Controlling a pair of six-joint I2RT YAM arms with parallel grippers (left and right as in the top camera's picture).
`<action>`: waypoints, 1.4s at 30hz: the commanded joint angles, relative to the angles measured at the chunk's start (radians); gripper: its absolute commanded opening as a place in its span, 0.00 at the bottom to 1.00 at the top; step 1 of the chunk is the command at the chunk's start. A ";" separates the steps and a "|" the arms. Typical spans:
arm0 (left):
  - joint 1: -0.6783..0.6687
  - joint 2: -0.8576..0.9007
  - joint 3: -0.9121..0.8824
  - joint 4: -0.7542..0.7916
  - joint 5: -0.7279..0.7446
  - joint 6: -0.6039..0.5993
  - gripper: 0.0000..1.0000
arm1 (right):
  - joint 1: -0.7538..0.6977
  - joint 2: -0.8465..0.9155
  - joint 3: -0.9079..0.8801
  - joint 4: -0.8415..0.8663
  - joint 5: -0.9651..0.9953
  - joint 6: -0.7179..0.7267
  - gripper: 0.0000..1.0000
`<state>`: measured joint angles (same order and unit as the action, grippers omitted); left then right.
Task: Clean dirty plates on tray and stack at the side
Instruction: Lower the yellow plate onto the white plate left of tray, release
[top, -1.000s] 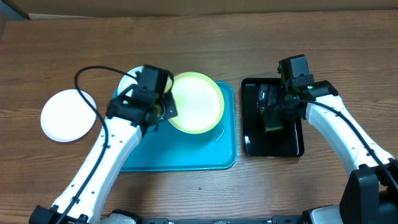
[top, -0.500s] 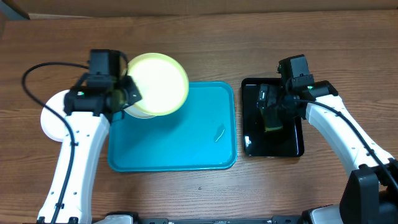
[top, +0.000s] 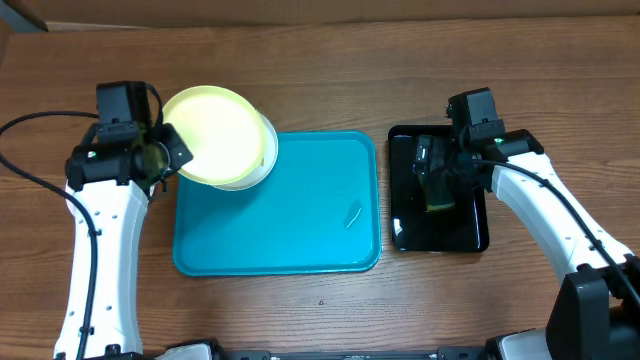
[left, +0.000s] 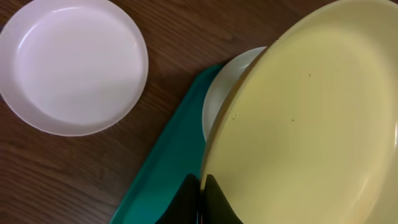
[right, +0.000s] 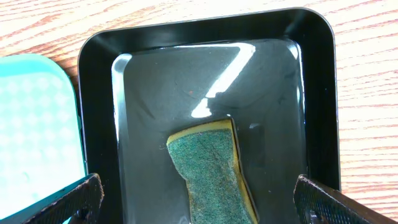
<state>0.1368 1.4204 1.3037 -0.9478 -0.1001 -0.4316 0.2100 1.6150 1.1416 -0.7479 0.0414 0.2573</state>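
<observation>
Within the last second the left pincer (left: 200, 193) had swung the yellow-green plate (top: 215, 135) away from the far middle of the turquoise tray (top: 300, 230) toward the bench's (top: 320, 60) far-left corner. The plate now hung tilted over the tray's far-left corner and out past its rim. The pincer was narrowed on the plate's near rim, a finger on either face, so the plate was carried rather than resting on anything.

In the left wrist view a second white plate (left: 231, 93) peeked out from under it, sitting in that corner of the tray. A loose white plate (left: 71, 62) lay on bare wood toward the bench's left edge, well clear of the tray.

The right pincer (right: 202, 208) had not shifted at all. It hovered with its fingers spread wide over the sponge (right: 208, 168) in the black tray (right: 205, 25), gripping nothing.

The move read as the stacking leg of the job, with the yellow-green plate headed for the loose white one. A few dark specks showed on its face — whether it counted as clean I could not tell. One plate remained on the tray for wiping.
</observation>
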 joint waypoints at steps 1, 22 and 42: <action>0.039 -0.022 0.027 0.002 -0.019 0.036 0.04 | -0.002 -0.006 0.008 0.005 0.006 0.000 1.00; 0.227 0.011 0.027 0.083 -0.065 0.030 0.04 | -0.002 -0.006 0.008 0.005 0.006 0.000 1.00; 0.592 0.280 0.027 0.104 -0.046 -0.084 0.04 | -0.002 -0.006 0.008 0.005 0.006 0.000 1.00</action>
<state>0.7006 1.6867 1.3045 -0.8600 -0.2157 -0.4984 0.2096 1.6150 1.1416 -0.7483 0.0414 0.2573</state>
